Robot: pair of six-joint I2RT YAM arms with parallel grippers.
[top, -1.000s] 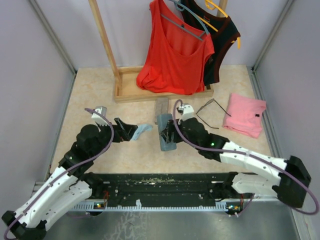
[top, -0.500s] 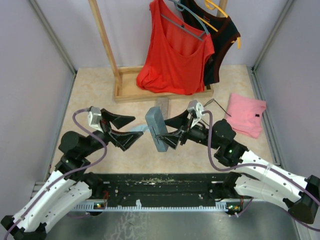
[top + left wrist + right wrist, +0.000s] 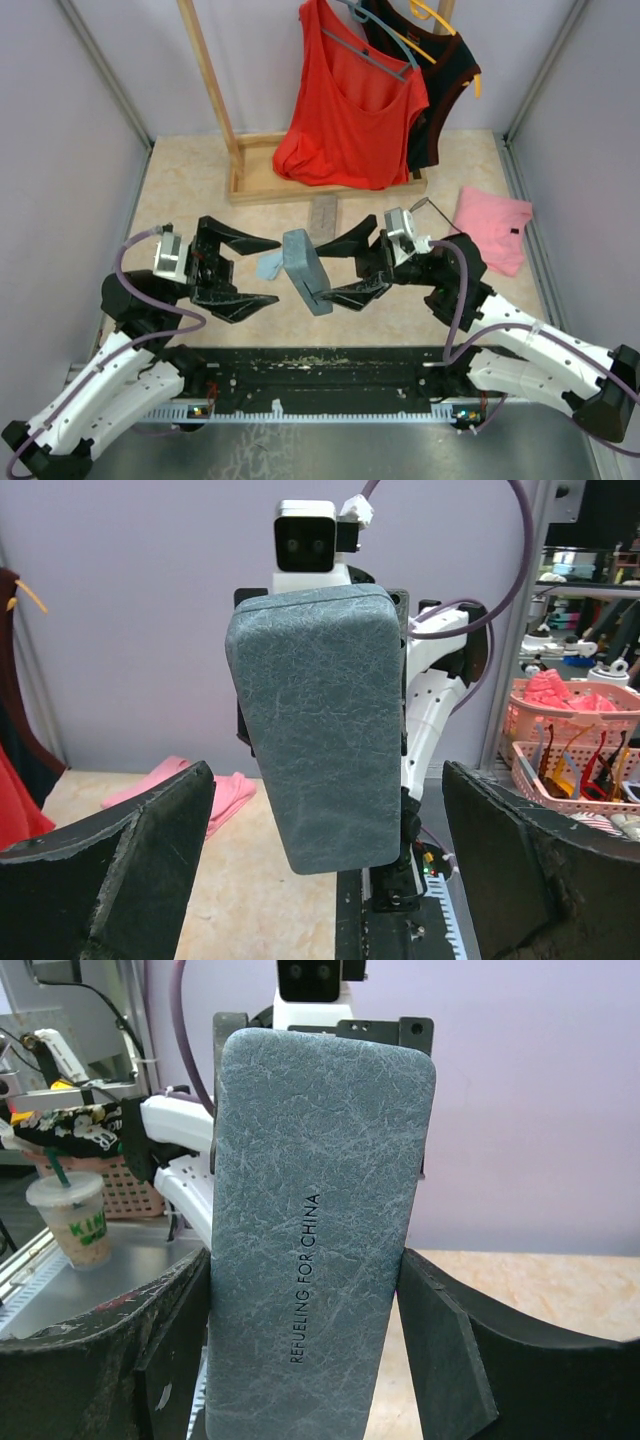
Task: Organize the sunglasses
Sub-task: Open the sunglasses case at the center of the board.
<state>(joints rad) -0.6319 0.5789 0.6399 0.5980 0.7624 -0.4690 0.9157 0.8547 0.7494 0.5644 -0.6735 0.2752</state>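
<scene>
Right pincer is clamped on a grey textured oblong case. One dark finger presses each of its narrow sides, and the case stands on end between them. The left pincer faces it with its two fingers spread wide and nothing between them. Their tips are near the case but not touching it.

Both arms reach over a beige speckled worktop. At its far edge stands a tall wooden rack with a shallow tray base. A loose red sleeveless top hangs from it on a hanger, and a black top hangs just behind and to the right. A folded pink cloth lies flat near the right wall.

In the right wrist view the case's broad face fills the middle and carries a line of small dark lettering along its length. A crumpled light blue cloth lies on the worktop between the left pincer and the case. A small flat grey rectangle lies just in front of the rack's base.

Only a short stretch of the thin dark wire-framed sunglasses shows. It lies on the worktop between the right wrist and the pink cloth, and the wrist hides the remainder. No second pair can be made out.
</scene>
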